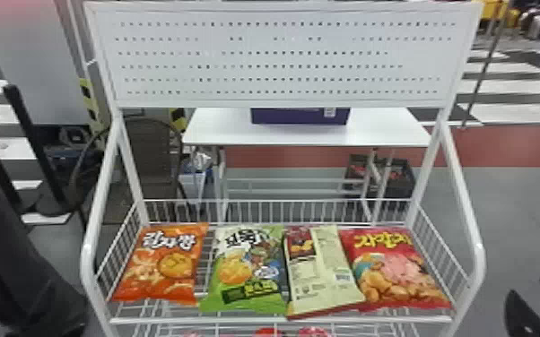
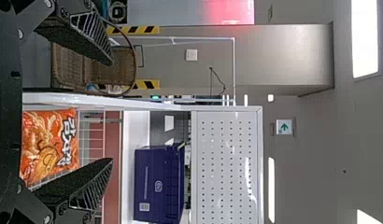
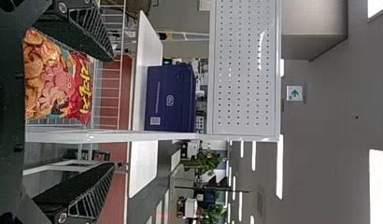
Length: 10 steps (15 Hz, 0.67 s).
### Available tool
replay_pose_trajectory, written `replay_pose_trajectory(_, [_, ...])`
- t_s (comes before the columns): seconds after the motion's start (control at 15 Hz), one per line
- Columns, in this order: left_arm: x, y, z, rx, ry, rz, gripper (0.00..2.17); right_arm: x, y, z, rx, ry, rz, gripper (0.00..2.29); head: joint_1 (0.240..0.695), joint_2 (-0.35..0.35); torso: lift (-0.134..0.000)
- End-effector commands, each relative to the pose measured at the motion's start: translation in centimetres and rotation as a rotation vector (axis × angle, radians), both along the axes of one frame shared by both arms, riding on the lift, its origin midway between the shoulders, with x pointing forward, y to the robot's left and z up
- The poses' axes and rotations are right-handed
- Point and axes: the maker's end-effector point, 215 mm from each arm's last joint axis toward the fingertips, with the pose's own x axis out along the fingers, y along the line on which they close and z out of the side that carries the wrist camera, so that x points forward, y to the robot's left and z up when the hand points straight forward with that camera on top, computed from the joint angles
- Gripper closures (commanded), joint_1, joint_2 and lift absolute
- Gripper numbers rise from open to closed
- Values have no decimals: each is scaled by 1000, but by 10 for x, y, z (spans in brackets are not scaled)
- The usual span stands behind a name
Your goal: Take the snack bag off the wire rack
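The work surface is a white wire rack point(image 1: 282, 320) on a grey floor point(image 1: 524, 201). Nearest in the wrist views are the end effectors: the left gripper point(image 2: 111, 111) is released, its two black fingers set wide apart; the right gripper point(image 1: 524, 313), at the lower right corner of the head view, is likewise released, fingers spread. Four snack bags lie side by side in the upper basket of the rack. From left to right: an orange bag point(image 1: 161, 264), a green bag point(image 1: 244, 269), a cream bag point(image 1: 323, 269) with its printed back panel up, and a red bag point(image 1: 394, 269). The lower right corner of the cream bag overlaps the red bag. Red packages point(image 1: 268, 332) show below this basket. A perforated panel point(image 1: 282, 58) spans the top of the rack. Behind the rack stands a white table point(image 1: 219, 130) carrying a purple box point(image 1: 298, 117); dark crates point(image 1: 399, 179) sit beneath its right side. A brown woven chair point(image 1: 152, 152) stands left of the table.
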Motion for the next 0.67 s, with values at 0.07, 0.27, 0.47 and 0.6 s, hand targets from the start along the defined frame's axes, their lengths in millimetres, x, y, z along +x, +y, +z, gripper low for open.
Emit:
replay_pose_trajectory(0.07, [0,0,0,2,-1,0,164,0,-1,0,1,-1,-2,90,499,0,0])
replay_pose_trajectory(0.27, [0,0,0,0,0,0,164,0,-1,2,0,-7,-1,90,499,0,0])
replay_pose_trajectory(0.47, [0,0,1,2,-2,0,164,0,-1,2,2,-7,-2,90,499,0,0])
replay_pose_trajectory(0.6, [-1,-3,6,-1,-7,-4,164,6,-2,-11,5,16,-4,90,499,0,0])
